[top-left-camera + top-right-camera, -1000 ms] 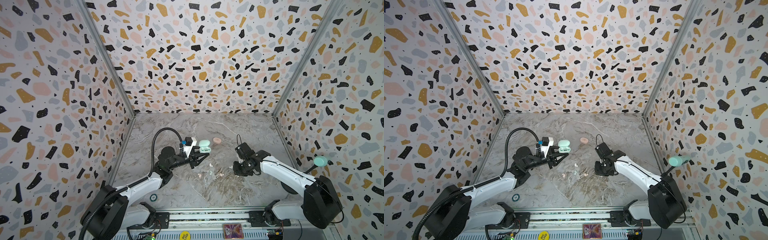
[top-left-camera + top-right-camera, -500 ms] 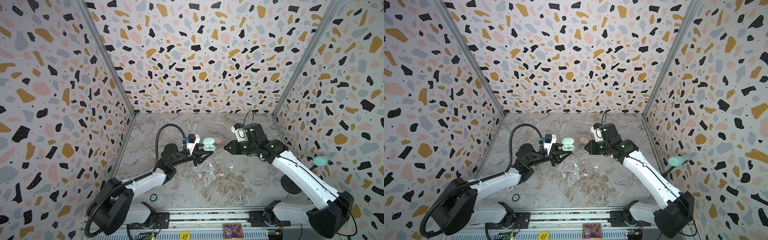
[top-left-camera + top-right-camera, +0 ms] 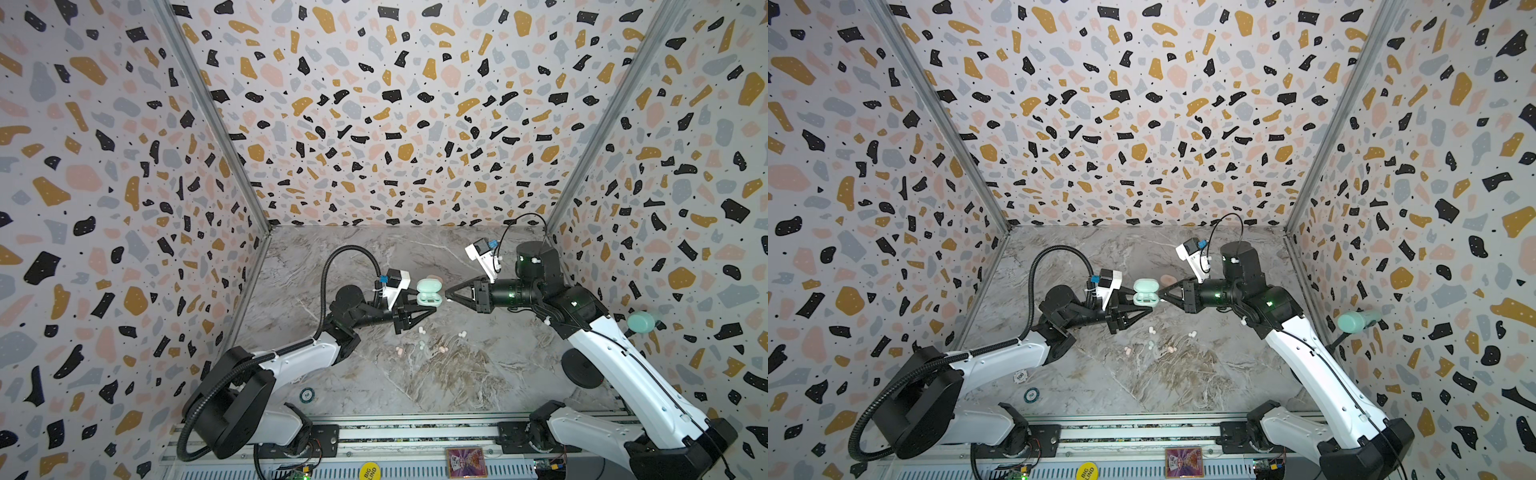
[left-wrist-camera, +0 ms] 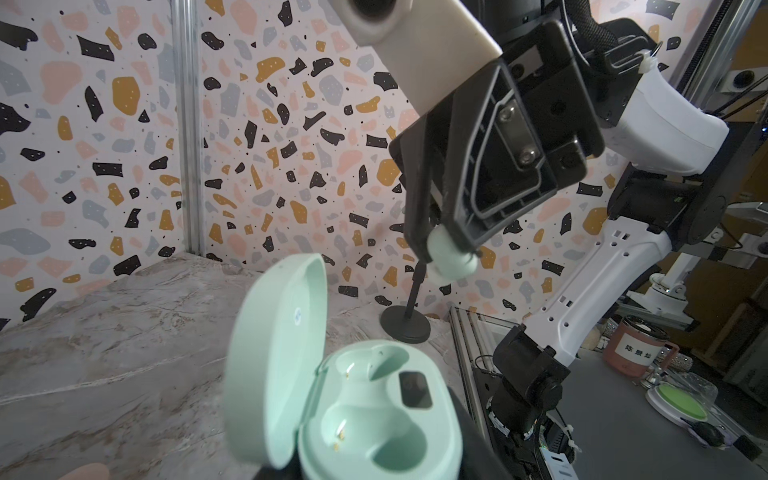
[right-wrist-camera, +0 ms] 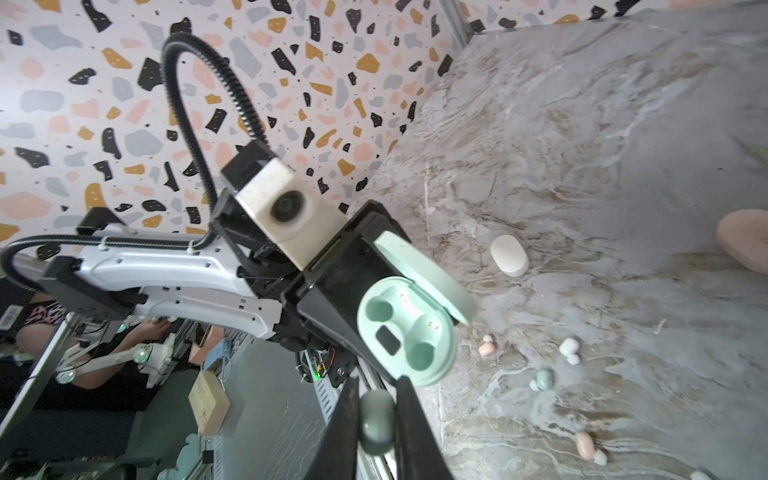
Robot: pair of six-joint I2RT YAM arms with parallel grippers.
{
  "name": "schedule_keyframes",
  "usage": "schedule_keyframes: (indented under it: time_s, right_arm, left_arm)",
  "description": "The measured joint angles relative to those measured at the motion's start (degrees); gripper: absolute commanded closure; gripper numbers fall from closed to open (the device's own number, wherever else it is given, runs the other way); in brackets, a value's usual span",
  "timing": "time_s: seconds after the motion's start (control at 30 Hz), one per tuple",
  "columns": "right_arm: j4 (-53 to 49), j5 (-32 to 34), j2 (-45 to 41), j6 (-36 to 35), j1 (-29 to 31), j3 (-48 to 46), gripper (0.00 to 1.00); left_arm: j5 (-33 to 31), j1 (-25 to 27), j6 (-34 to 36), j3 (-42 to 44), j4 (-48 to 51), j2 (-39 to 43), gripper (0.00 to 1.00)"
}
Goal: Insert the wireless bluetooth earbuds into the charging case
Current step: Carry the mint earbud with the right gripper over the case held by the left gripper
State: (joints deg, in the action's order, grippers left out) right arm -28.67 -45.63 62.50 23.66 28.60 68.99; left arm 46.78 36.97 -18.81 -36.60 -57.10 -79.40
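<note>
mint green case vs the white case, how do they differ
The mint green case has its lid open, both wells empty; the white case is shut. The mint green case is held in the air by the left gripper; the white case lies free on the marble table. Both are rounded oval cases.

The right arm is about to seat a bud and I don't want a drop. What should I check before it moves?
1. Mint case clamped in left gripper: ok.
2. Lid open: ok.
3. Both wells empty: ok.
4. Mint earbud pinched by right gripper: ok.
5. Earbud over a well: not ok, it hangs beside the case, apart from it.
6. Earbud turned to fit the well: cannot tell.
</note>
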Motion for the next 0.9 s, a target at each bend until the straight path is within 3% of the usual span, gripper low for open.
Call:
schedule_keyframes:
  time_s: [0.33,0.9]
  right_arm:
    - [2.99,-5.25,0.48,0.31,0.04,-1.49,0.84]
    - [3.85,-5.09,2.49,0.44,1.68,-1.92,0.83]
  left_arm:
    - [1.01,1.38,1.46,-1.27,0.57,-0.07,0.76]
    - [1.81,1.73,3.82,-1.27,3.08,1.66,0.76]
